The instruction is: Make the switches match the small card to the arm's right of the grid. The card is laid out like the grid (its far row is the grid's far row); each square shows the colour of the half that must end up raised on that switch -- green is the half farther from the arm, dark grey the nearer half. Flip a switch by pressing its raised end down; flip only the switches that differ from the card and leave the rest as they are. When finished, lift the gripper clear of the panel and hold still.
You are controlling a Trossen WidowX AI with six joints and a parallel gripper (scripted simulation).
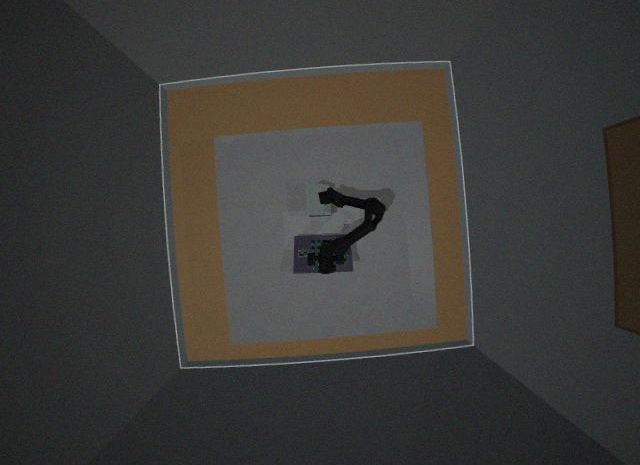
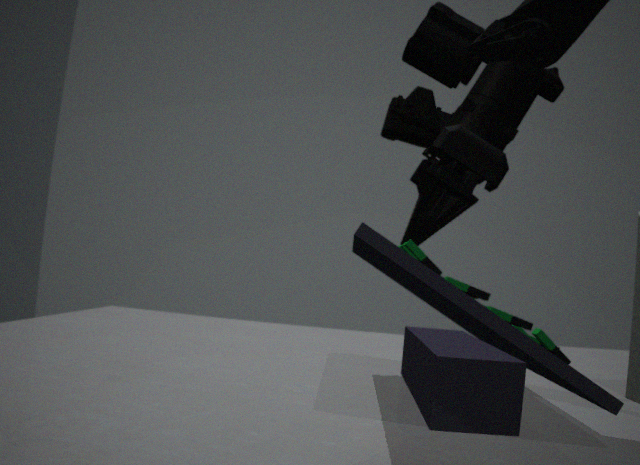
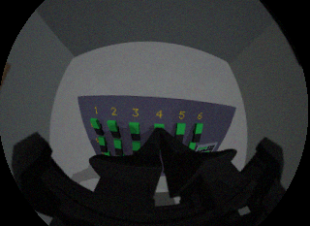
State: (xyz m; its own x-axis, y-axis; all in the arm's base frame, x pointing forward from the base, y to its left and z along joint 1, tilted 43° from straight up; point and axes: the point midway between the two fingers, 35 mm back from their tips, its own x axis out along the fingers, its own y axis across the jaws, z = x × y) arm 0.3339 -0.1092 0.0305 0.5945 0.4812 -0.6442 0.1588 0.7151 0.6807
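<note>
Grey walls surround my closed, empty end effector [image 2: 409, 243] [image 3: 158, 131], its tip at the far-row switches [image 2: 413, 249] [image 3: 135, 128]; progress unclear, card [image 3: 206, 147] unreadable, final lift remains

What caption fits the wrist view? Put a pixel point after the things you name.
Closed fingers at column 4 of the tilted switch panel [image 3: 220, 120], column numbers 1 to 6 showing.

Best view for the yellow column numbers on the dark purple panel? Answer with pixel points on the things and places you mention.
Wrist: yellow column numbers [image 3: 135, 113] read 1 to 6, unobstructed. Top: the black arm [image 1: 354, 237] covers much of the panel, digits unreadable. Exterior: edge-on, none visible.

The 1 gripper [image 2: 409, 243] [image 3: 158, 131] points steeply downward, its fingers closed together
</note>
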